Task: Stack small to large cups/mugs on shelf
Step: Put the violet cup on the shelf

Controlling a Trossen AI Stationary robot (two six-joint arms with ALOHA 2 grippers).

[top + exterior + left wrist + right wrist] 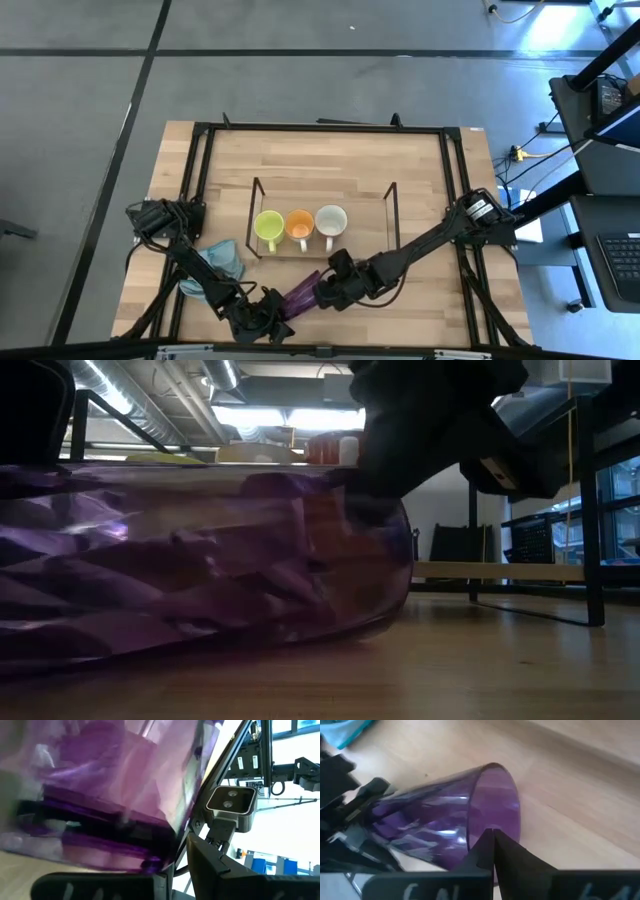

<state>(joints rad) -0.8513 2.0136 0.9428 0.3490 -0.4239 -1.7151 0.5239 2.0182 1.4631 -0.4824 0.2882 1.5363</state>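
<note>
The dark purple cup [302,292] lies on its side on the table in front of the shelf [392,205], its mouth toward the right. The yellow-green mug [268,228], the orange mug [299,226] and the white mug [331,222] stand upright side by side on the black wire shelf. My left gripper [272,312] is at the cup's base end, near the table's front edge. My right gripper [322,292] is at the cup's mouth, its fingers together. In the low view the purple cup [200,560] fills the foreground. My left gripper is at the base end [377,820] of the purple cup, nearly shut, slanting down from the table's left. The cup lies with its side on the table. My right gripper is shut at the cup's rim [512,832], coming from the right and slanting down. Its own fingers [480,852] hide the spot where they meet the wall. The cup's side stays on the wood [330,628].
A light blue cloth [222,258] lies left of the shelf, beside my left arm. The black metal table frame [320,128] runs around the tabletop. Bare wood shows right of the white mug on the shelf and along the table's front right.
</note>
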